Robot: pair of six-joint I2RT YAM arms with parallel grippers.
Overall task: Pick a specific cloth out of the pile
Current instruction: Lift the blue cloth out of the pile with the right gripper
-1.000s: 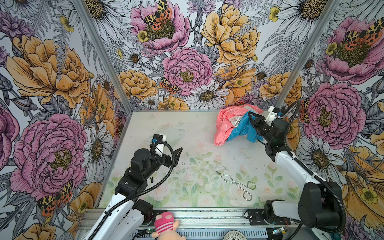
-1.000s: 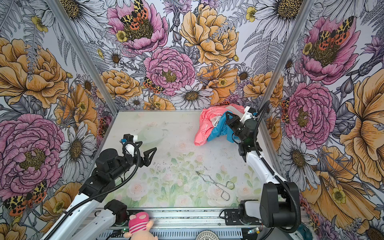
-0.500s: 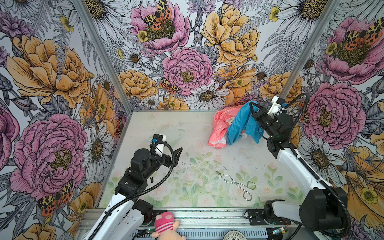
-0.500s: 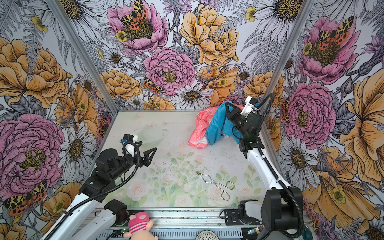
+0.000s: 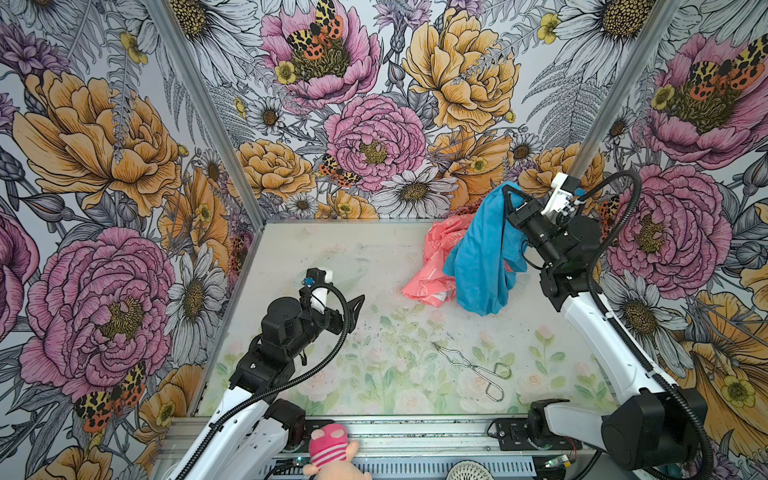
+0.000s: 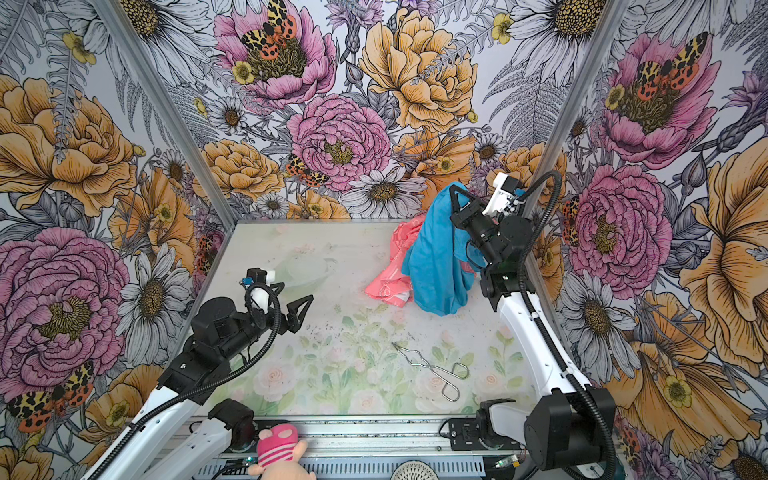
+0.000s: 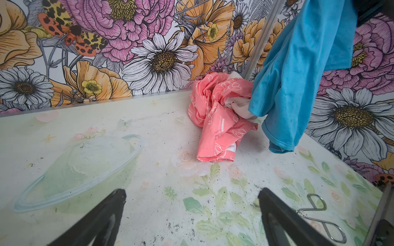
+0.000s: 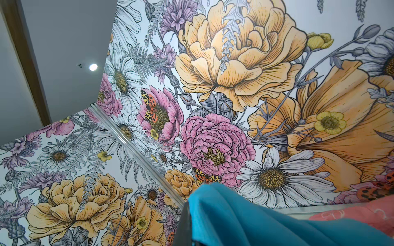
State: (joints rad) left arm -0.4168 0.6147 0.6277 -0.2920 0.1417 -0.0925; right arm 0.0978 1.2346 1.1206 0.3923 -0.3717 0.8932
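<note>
Folds of soft, matte, unpatterned turquoise fabric run the length of the cloth (image 5: 478, 257). In both top views we see it hanging with its long axis from 12 down to 6 o'clock, narrow end up and loose hem pointing down at the desk (image 5: 332, 249). We cannot tell whether the hem touches. The right gripper (image 5: 508, 194) is pressed together on the cloth's top fold, at about 1 o'clock of the desk.

Just beside it toward 9 o'clock lies the pile (image 5: 430, 266). It is a crumpled coral-pink cloth (image 7: 215, 119) with white outline print, with a white cloth (image 7: 238, 106) tucked into it. The blue drape hides the pile's 3 o'clock side.

Thin wire tongs (image 5: 473, 368) lie at 5 o'clock, well apart. The left gripper (image 6: 297, 295) is spread wide over the desk at 8 o'clock, near a clear oval dish (image 7: 78, 168).
</note>
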